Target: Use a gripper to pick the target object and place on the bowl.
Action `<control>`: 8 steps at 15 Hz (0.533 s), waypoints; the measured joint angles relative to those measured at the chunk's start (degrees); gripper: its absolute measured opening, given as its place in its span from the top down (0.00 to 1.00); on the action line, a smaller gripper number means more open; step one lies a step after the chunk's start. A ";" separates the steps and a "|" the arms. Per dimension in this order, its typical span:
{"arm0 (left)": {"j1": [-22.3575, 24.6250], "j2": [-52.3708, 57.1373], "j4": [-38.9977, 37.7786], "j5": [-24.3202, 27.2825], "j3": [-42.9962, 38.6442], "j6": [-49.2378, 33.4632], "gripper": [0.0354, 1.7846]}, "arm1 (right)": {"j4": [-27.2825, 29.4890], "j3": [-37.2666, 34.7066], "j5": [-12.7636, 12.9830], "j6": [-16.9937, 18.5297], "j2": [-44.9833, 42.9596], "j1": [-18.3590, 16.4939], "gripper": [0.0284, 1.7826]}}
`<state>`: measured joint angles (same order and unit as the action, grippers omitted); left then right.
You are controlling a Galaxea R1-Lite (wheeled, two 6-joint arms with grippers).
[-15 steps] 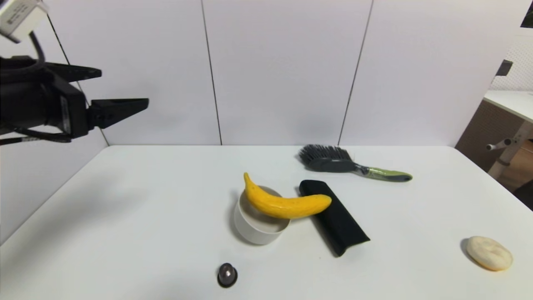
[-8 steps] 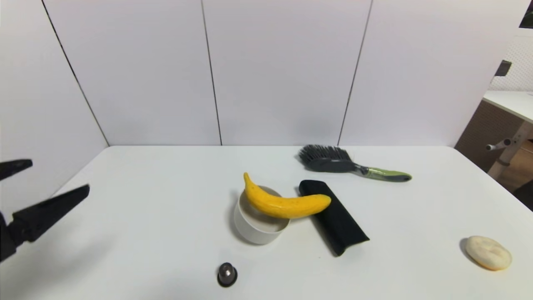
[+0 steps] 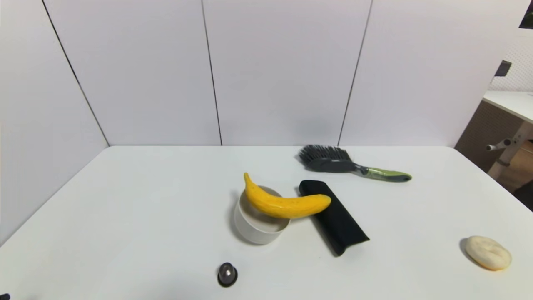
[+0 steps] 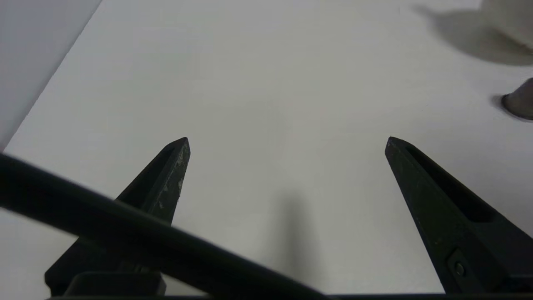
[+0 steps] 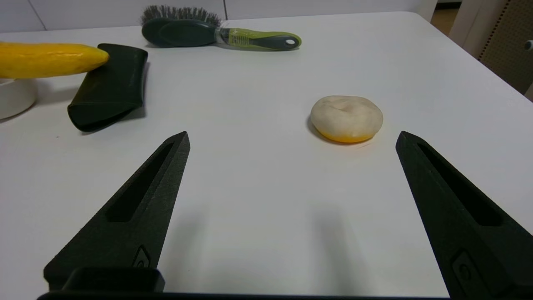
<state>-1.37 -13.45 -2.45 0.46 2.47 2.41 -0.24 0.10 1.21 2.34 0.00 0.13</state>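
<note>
The yellow banana (image 3: 283, 202) lies across the rim of the off-white bowl (image 3: 255, 230) at the table's middle, its right end resting on a black case (image 3: 335, 221). The banana (image 5: 46, 60) and a sliver of the bowl (image 5: 14, 98) also show in the right wrist view. My left gripper (image 4: 287, 143) is open and empty, low over bare table at the near left, out of the head view. My right gripper (image 5: 291, 139) is open and empty, low over the table at the near right, facing the cream bun.
A small dark metal knob (image 3: 227, 274) sits near the front edge, and shows in the left wrist view (image 4: 520, 102). A black-and-green hairbrush (image 3: 349, 163) lies at the back. A cream bun (image 3: 488, 252) lies at the right, ahead of the right gripper (image 5: 346, 118).
My left gripper has dropped from high at the left down and back, leaving the head view. The banana, the bowl and the rest have not moved.
</note>
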 joint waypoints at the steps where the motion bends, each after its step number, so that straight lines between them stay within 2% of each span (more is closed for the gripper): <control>1: 0.66 2.78 1.68 -1.37 -1.07 -1.05 0.06 | 0.00 0.00 0.02 0.00 0.00 0.02 0.04; 5: 1.44 11.13 2.34 -3.30 -2.34 -7.90 0.06 | 0.02 0.00 0.02 0.00 0.00 0.00 0.04; 8: 1.44 13.01 2.43 -3.22 -2.45 -8.06 0.06 | 0.00 0.00 0.00 0.02 0.00 0.00 0.04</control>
<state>0.07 -0.44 -0.02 -2.76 0.02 -5.64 -0.24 0.10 1.21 2.36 0.00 0.13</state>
